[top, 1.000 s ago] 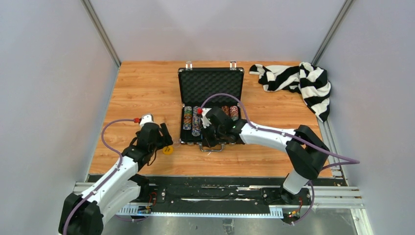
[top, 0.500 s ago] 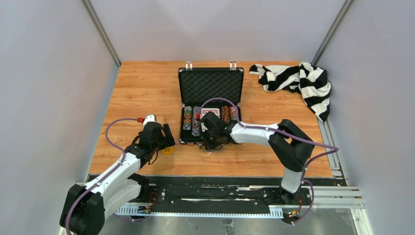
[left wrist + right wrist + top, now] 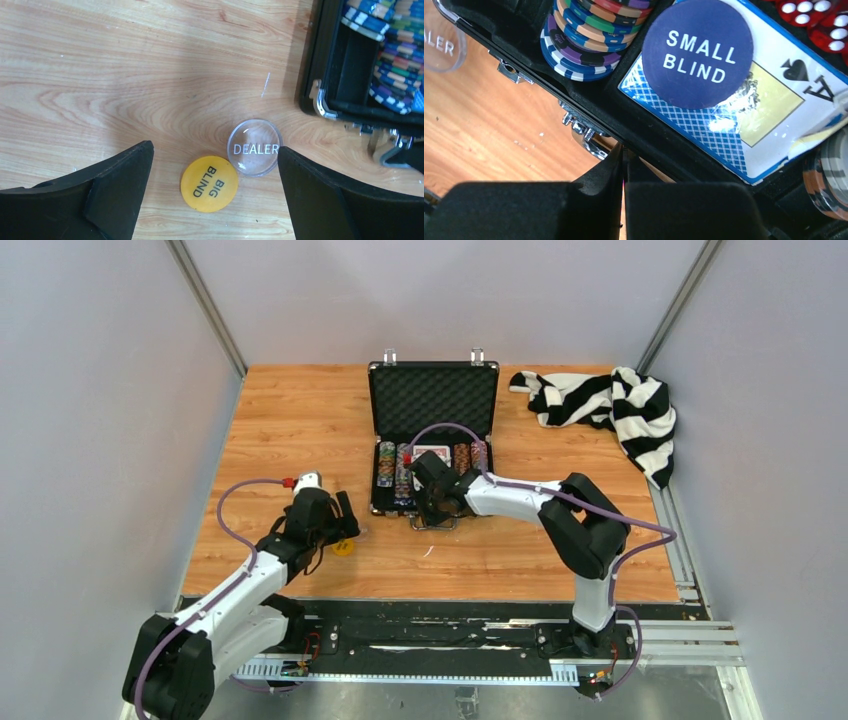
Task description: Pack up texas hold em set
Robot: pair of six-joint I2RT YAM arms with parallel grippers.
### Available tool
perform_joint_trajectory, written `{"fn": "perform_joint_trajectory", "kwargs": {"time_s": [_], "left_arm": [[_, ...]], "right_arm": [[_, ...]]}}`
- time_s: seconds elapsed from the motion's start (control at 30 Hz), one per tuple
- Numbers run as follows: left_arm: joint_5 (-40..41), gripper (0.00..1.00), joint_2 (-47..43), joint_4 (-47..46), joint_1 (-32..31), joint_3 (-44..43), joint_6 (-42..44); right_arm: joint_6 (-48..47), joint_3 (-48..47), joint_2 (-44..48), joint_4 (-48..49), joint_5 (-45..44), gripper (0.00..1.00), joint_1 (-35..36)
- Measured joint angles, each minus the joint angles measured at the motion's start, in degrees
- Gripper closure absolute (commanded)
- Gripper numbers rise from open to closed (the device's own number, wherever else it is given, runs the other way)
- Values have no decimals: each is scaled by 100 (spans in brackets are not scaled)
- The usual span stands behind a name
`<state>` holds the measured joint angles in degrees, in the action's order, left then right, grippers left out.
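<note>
L gripper (image 3: 214,150) hangs over the table (image 3: 290,430), jaws wide apart, nothing btwn them. Under it, the yellow BIG BLIND button (image 3: 209,183) and clear DEALER button (image 3: 254,147) lie touching, just left of the case (image 3: 433,400). Case sits open mid-table w/ chips (image 3: 395,480), card deck (image 3: 769,105) topped by the blue SMALL BLIND button (image 3: 697,53), and red dice (image 3: 819,20). R gripper (image 3: 624,175) is at the case's near rim, jaws together. Striped cloth (image 3: 610,405) lies far right.

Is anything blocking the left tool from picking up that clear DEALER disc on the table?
Nothing visible does. The left tool hangs open over the DEALER disc, one finger on each side. Only the yellow BIG BLIND disc lies against its edge, so both might get caught together.
</note>
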<state>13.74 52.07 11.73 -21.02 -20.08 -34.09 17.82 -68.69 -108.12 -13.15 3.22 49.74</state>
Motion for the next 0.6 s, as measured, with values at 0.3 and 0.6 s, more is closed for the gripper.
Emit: {"fn": "perform_joint_trajectory", "kwargs": {"time_s": [0.3,0.6], "left_arm": [[-273,8,-297,-247,0,127,623],[-238,6,1014,-122,-774,-601,807]], "right_arm": [[-122,98,243,243,15,99,-114],[-197,466,1574,411,192,99,-114]]}}
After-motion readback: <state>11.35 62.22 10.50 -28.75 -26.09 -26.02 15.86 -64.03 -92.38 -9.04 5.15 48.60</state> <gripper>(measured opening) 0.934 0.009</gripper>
